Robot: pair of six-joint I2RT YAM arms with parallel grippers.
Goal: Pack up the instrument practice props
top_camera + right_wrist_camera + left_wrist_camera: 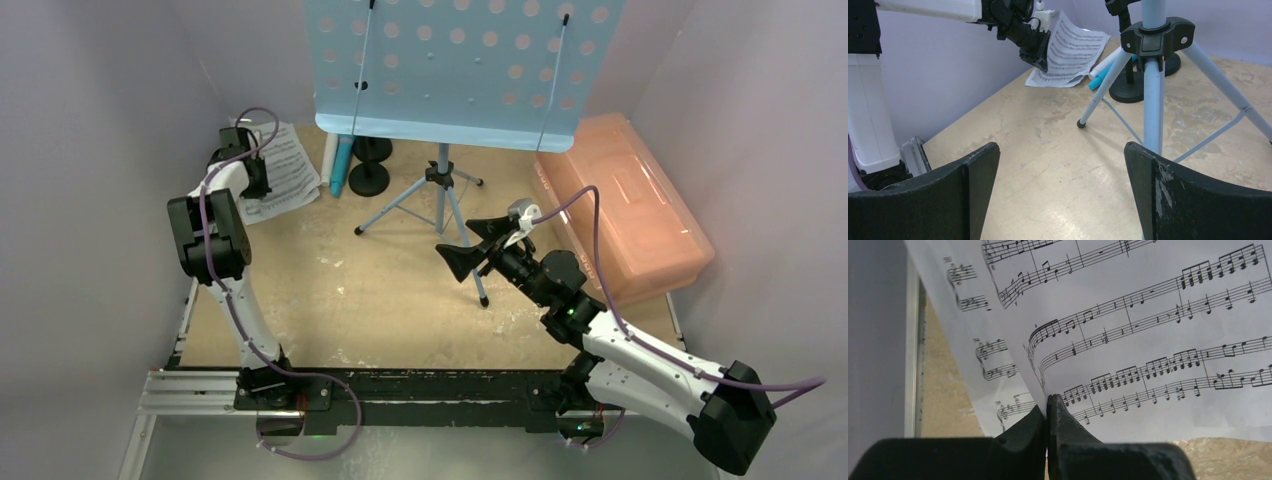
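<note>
The printed sheet-music pages lie at the back left of the table. My left gripper is shut on the near edge of the top page, which curls up from the page under it; its jaws are pressed together on the paper. The light-blue perforated music rack stands on its tripod in the middle. My right gripper is open and holds nothing, high over the table just left of a tripod leg. White and blue toy microphones lie beside two black round-based mic holders.
A pink translucent box with its lid on sits along the right side. Walls close in the left, back and right. The tripod's legs spread across the middle of the tabletop.
</note>
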